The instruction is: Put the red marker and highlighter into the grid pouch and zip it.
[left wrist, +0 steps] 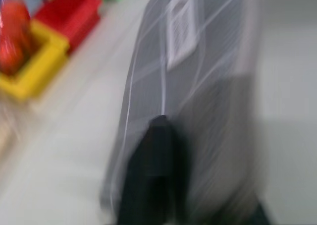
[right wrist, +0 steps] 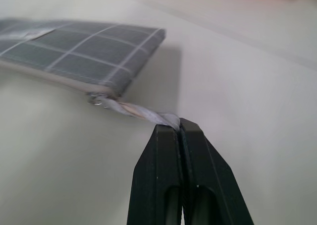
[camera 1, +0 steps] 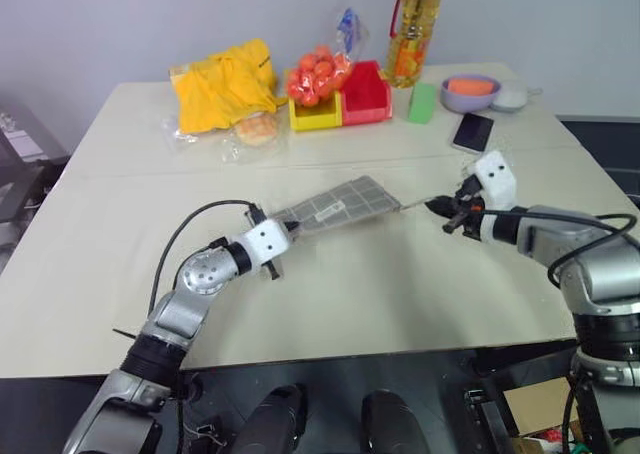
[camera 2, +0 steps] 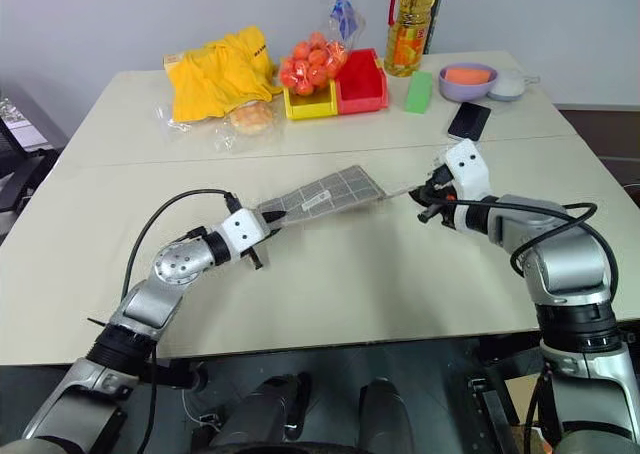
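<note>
Zipping step, frame centre: right end effector point(right wrist: 179, 128) pinched shut on cord pull point(right wrist: 141, 114); left end effector point(camera 2: 268, 217) gripping grid pouch point(camera 1: 335, 206) left end. Next: keep pouch anchored, confirm zipper fully shut.

The grid pouch point(right wrist: 84, 54) was woven grey cloth, matt, with a pale fabric cord pull point(right wrist: 143, 115). My right tool point(right wrist: 179, 131) had smooth black plastic fingers. The desk point(camera 1: 400, 284) looked smooth and matt.

one grid pouch point(camera 1: 335, 205); two bins point(camera 1: 340, 102); one phone point(camera 1: 472, 131)
</note>
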